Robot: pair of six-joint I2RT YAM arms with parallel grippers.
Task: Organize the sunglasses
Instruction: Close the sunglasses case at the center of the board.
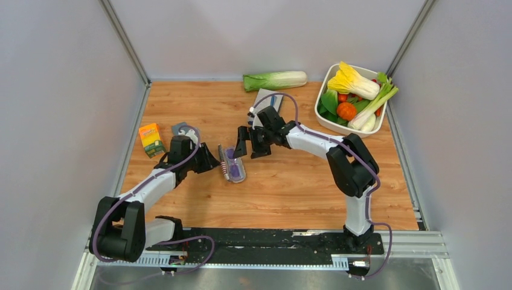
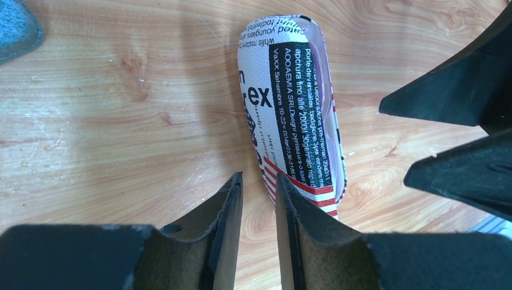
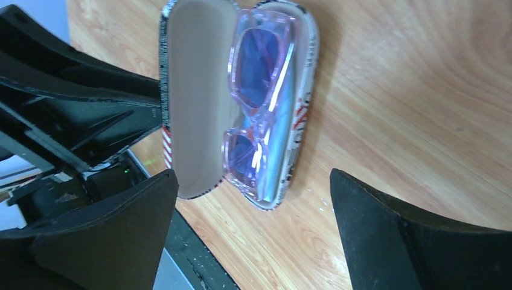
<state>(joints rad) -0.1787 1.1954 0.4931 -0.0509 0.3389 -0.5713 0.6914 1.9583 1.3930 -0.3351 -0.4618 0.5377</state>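
Observation:
The sunglasses point(image 3: 256, 103) have clear pink frames and purple lenses. They lie folded in the open newsprint-patterned case point(image 3: 193, 90) at mid table point(image 1: 234, 164). The case lid stands up on its left side, its printed outside facing the left wrist view point(image 2: 284, 109), with a pink rim of the sunglasses point(image 2: 329, 90) showing past it. My left gripper point(image 1: 212, 158) point(image 2: 259, 178) is just left of the lid, jaws a narrow gap apart with bare wood between them. My right gripper point(image 1: 252, 145) point(image 3: 253, 175) hangs wide open and empty just past the case's far end.
An orange-green carton point(image 1: 151, 139) and a grey-blue cloth point(image 1: 180, 128) lie at the left. A napa cabbage point(image 1: 275, 80) lies at the back. A white tub point(image 1: 329, 121) of toy vegetables stands at the back right. A grey-blue flat item point(image 1: 268, 96) sits behind the right arm.

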